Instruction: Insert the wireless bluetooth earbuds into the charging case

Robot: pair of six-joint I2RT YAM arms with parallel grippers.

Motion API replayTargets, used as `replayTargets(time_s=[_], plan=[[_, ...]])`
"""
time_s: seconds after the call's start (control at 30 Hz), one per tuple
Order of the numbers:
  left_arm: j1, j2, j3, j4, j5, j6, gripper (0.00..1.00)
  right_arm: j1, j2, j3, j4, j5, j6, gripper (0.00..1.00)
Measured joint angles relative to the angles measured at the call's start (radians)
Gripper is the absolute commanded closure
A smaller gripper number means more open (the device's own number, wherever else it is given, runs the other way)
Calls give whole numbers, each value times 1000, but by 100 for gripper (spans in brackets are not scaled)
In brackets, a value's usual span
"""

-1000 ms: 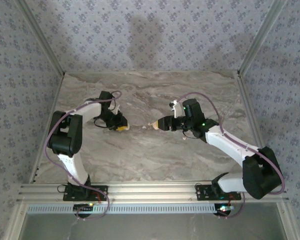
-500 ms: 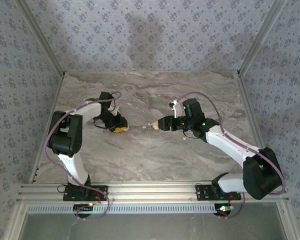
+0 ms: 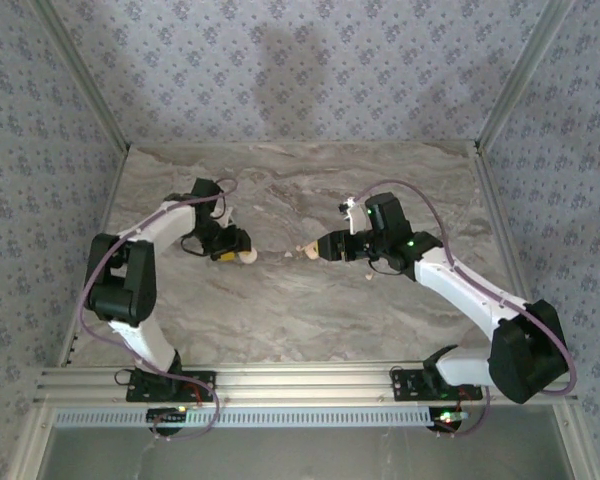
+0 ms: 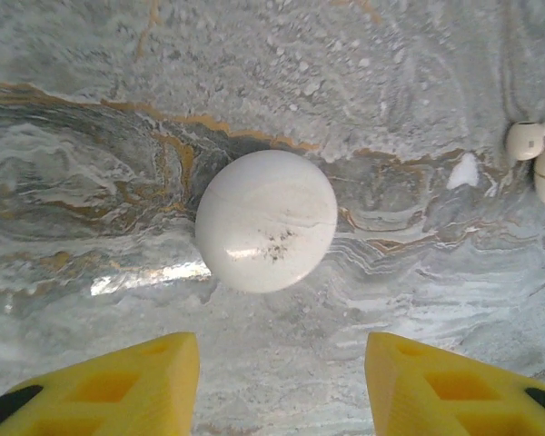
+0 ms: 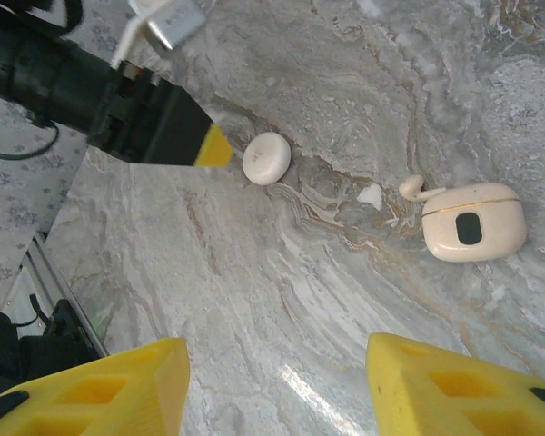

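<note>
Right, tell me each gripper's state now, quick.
Left gripper: open, holding nothing; the round disc lies just ahead of it.
Right gripper: open, holding nothing.

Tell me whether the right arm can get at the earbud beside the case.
Probably yes. The right gripper hangs open over bare marble, with nothing between it and the earbud. The charging case right next to it may crowd one finger.

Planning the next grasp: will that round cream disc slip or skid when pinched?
The disc looks glossy and domed, so a pinch may slip off it. It lies loose on the smooth marble table, so a push would probably skid it rather than tip it.
</note>
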Motion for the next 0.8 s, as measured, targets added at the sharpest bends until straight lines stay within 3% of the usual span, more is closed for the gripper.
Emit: replayTargets(time_s=[0.33,0.57,0.8], plan=[[0,-220,-154,12,-100,-3,48,18,132,159,-269,135,-55,41],[0,-334,-288,74,-126,-27,48,72,383,398,-529,326,-114,31],[0,-352,-351,127,-130,-35,48,129,613,638,-732,505,-254,21]])
